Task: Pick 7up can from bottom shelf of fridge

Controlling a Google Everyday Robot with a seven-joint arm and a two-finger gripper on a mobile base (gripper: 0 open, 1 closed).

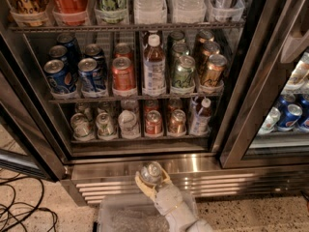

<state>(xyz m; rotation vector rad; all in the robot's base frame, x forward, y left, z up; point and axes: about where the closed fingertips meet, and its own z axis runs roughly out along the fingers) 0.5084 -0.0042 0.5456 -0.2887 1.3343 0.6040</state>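
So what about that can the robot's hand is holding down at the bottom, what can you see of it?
The 7up can is a small aluminium drink can seen mostly from above: shiny silver top, body largely hidden. It sits roughly upright, clamped in the gripper, whose pale yellowish fingers touch its sides. It is outside the fridge, before the steel base below the bottom shelf.

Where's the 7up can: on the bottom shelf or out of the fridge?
Out. The gripper is closed on the 7up can in front of the fridge base, below and clear of the bottom shelf.
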